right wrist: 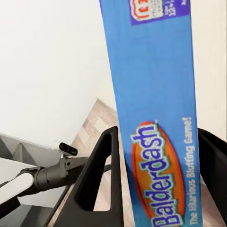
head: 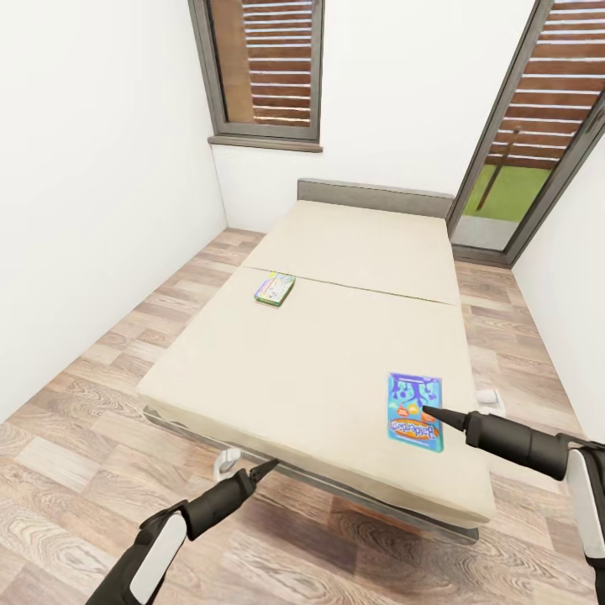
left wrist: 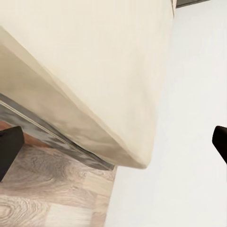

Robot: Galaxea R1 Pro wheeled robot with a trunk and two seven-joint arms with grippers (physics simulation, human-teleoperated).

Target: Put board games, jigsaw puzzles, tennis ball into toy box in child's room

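While standing at the foot of the bed: both my arms reach forward over wood-plank floor, white walls on either side.

Bed (head: 336,336): cream mattress on a grey frame, a seam running across the middle, grey headboard at the far end under the window.

Blue board game (head: 415,412): held in my right gripper above the mattress near my right-hand corner of the foot end, printed face up. The right wrist view reads "Balderdash" on its blue cover (right wrist: 156,118).

Right gripper (head: 430,412): tip over the lower part of the blue box in the head view. In the wrist view my two dark fingers (right wrist: 97,189) stand apart, one on each side of the box, which runs up between them. Jaws clamped on the box, holding it.

Second board game (head: 275,288): small green-and-multicolour box, flat on the mattress near the left edge, just on my side of the seam, well apart from the blue one.

Left gripper (head: 267,468): low, pointing at the foot end of the bed below the mattress edge, over the floor. In the left wrist view, fingertips (left wrist: 9,149) sit wide apart at the frame's two sides, with nothing between them but the mattress corner beyond. Released.

Window (head: 265,67): far wall, slatted.

Glass door (head: 529,143): far right, grass outside.
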